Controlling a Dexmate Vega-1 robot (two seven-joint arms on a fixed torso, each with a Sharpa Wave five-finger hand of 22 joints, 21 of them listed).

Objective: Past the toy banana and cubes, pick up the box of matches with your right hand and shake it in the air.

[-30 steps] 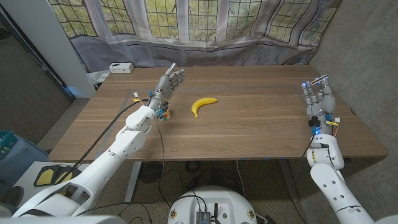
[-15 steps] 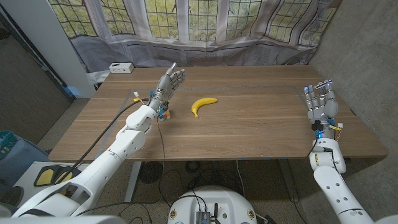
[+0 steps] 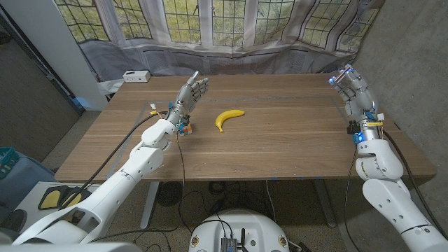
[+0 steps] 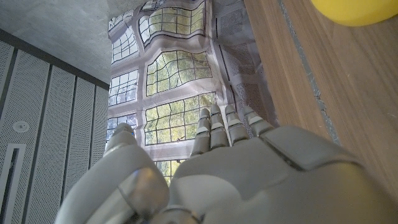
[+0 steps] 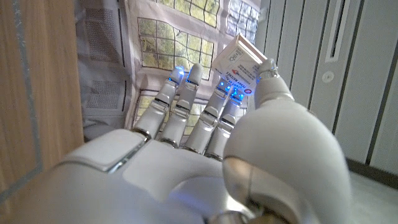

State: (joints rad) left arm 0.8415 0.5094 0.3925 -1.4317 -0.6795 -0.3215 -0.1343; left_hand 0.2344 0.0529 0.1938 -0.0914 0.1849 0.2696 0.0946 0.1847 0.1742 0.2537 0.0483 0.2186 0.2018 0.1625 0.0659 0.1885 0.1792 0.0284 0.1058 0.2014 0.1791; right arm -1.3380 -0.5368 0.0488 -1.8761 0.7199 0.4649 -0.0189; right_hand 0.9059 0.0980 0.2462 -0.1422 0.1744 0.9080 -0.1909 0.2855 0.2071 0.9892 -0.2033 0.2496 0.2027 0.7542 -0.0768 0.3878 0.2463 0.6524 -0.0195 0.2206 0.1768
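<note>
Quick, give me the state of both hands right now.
Left hand: open, holding nothing, raised over the table.
Right hand: holding the box of matches, up in the air.

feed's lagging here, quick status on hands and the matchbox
Right hand pinches box of matches, raised off the table. Left hand open above table. Toy banana and cubes lie well clear.

Head cam looks down from above at the whole worktop [image 3: 280, 140]. Each wrist cam sits super close behind its own robot hand, facing the windowed backdrop [image 3: 210, 21], which all three views share.
</note>
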